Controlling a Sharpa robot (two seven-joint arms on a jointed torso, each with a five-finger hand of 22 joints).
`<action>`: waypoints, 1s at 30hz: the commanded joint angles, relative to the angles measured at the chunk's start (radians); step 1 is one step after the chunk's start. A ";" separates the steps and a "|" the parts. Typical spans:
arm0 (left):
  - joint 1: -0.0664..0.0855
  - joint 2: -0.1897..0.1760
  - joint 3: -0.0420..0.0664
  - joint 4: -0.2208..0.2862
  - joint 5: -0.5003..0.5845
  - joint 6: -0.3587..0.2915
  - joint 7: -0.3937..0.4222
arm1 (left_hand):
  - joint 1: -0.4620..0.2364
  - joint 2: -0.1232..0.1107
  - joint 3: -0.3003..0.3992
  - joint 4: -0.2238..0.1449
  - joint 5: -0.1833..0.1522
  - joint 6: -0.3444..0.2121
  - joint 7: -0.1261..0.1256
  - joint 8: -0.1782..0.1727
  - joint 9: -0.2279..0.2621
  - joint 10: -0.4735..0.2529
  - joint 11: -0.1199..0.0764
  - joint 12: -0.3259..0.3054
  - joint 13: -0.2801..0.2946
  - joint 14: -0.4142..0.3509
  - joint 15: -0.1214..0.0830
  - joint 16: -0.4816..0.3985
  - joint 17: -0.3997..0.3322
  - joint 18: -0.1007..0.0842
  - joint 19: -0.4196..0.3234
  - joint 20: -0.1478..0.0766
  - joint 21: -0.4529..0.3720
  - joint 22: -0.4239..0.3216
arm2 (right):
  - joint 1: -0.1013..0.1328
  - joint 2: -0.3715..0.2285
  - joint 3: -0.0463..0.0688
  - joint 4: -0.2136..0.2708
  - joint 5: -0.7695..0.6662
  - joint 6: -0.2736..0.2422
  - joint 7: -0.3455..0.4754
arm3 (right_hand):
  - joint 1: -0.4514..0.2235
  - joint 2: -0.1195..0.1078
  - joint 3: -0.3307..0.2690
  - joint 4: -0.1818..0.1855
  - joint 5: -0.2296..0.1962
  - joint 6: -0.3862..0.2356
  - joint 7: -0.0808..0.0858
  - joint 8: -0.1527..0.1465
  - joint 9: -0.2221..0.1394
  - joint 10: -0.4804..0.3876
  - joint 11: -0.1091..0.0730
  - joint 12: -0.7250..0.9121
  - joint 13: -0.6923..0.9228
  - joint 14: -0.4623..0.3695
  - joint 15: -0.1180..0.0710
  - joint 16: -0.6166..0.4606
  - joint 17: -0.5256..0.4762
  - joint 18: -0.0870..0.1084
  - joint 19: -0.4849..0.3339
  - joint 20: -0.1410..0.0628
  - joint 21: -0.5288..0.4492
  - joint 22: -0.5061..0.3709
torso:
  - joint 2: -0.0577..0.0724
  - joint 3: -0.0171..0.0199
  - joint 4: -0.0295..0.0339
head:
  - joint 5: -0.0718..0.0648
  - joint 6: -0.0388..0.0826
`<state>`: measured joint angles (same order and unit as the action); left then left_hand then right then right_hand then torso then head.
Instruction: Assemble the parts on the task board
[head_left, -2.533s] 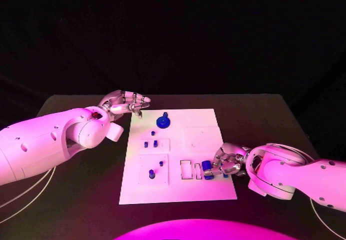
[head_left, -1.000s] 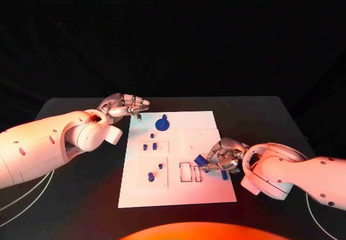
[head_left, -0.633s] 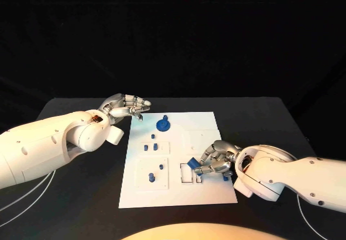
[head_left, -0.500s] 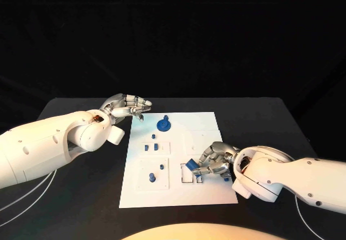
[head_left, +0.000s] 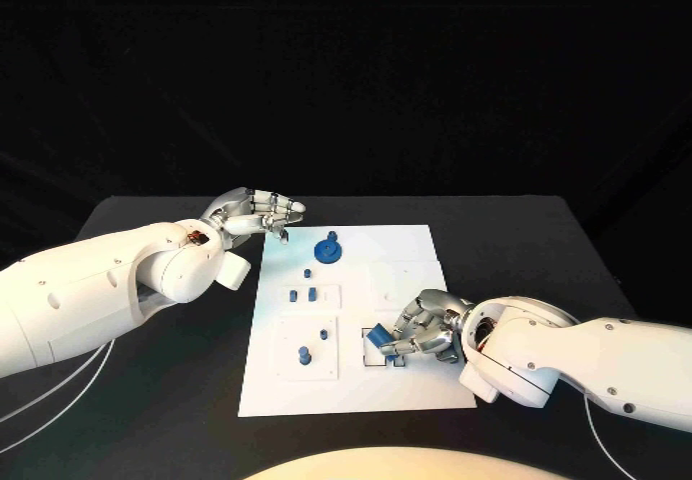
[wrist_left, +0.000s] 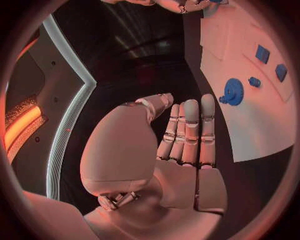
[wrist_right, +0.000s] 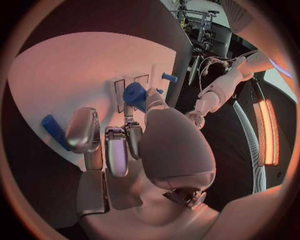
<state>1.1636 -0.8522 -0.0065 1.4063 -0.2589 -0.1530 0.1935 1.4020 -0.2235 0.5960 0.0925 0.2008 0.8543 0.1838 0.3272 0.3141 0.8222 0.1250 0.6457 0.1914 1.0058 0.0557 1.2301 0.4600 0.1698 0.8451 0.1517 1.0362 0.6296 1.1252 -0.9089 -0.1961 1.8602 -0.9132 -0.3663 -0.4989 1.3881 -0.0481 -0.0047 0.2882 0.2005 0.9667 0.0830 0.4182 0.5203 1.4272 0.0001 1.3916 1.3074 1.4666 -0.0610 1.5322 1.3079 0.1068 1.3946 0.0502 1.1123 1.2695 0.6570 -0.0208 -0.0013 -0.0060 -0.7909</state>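
The right silver hand (head_left: 421, 328) pinches a thick blue cylinder (head_left: 382, 336) over the narrow rectangular slots (head_left: 378, 348) near the white task board's (head_left: 418, 385) right side; the left silver hand (head_left: 261, 212) hovers beyond the board's far-left corner, fingers curled on nothing, near a blue gear-shaped part (head_left: 327, 247)

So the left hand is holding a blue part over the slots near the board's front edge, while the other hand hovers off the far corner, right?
Not quite: the head view shows the right hand holding the blue part over the task board slots; the left hand hovers off the far corner.
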 joint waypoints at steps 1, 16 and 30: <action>0.001 0.002 0.001 0.003 -0.002 0.012 0.005 | -0.007 0.002 0.001 0.006 0.000 -0.009 0.000 0.004 0.002 -0.007 0.003 0.003 -0.001 -0.007 0.002 0.004 -0.002 0.015 -0.002 0.006 -0.005 -0.001 | -0.003 0.003 -0.001 -0.001 0.007 0.009 -0.007 | -0.014 0.009 0.011 0.003 0.003 0.022 -0.011 0.003 0.015 0.001 -0.003 -0.005 0.027 0.078 -0.005 0.004 0.125 -0.011 0.000 -0.007 -0.003 0.001 | 0.000 -0.0002 -0.0006 | 0.001 0.000; 0.001 0.000 0.001 0.003 -0.002 0.011 0.004 | -0.007 0.002 0.001 0.006 0.000 -0.009 0.000 0.004 0.002 -0.007 0.003 0.003 -0.001 -0.007 0.002 0.004 -0.002 0.015 -0.002 0.006 -0.005 -0.001 | -0.009 0.021 -0.001 -0.016 0.017 -0.015 0.001 | -0.199 -0.019 -0.066 0.004 -0.002 0.018 -0.005 0.000 0.040 0.000 0.003 -0.011 0.031 0.077 0.001 0.000 0.118 -0.008 -0.006 -0.002 -0.028 -0.005 | 0.000 -0.0003 -0.0002 | 0.006 -0.001; 0.001 -0.001 0.001 0.003 -0.002 0.011 0.002 | -0.006 0.003 0.002 0.006 0.000 -0.010 0.001 0.004 0.002 -0.008 0.003 0.004 -0.002 -0.008 0.002 0.004 -0.002 0.015 -0.001 0.006 -0.006 -0.002 | -0.009 0.024 -0.001 -0.017 0.022 -0.024 0.014 | -0.257 -0.015 -0.121 0.007 0.000 0.011 -0.004 0.003 0.057 -0.005 0.005 -0.019 0.027 0.076 0.002 -0.002 0.114 -0.006 -0.008 0.000 -0.041 -0.008 | 0.000 -0.0002 0.0003 | 0.006 -0.003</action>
<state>1.1636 -0.8541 -0.0065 1.4068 -0.2594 -0.1530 0.1913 1.4020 -0.2235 0.5960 0.0925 0.2008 0.8515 0.1866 0.3271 0.3146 0.8199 0.1274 0.6456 0.1916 1.0058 0.0557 1.2300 0.4596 0.1697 0.8451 0.1516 1.0362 0.6287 1.1171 -0.8861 -0.1967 1.8428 -0.8930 -0.3852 -0.4986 1.1407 -0.0645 -0.1199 0.2950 0.2036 0.9842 0.0802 0.4216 0.5755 1.4274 0.0001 1.3775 1.3080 1.4666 -0.0610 1.5322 1.3075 0.1071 1.3946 0.0503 1.0744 1.2628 0.6572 -0.0210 -0.0013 0.0004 -0.7942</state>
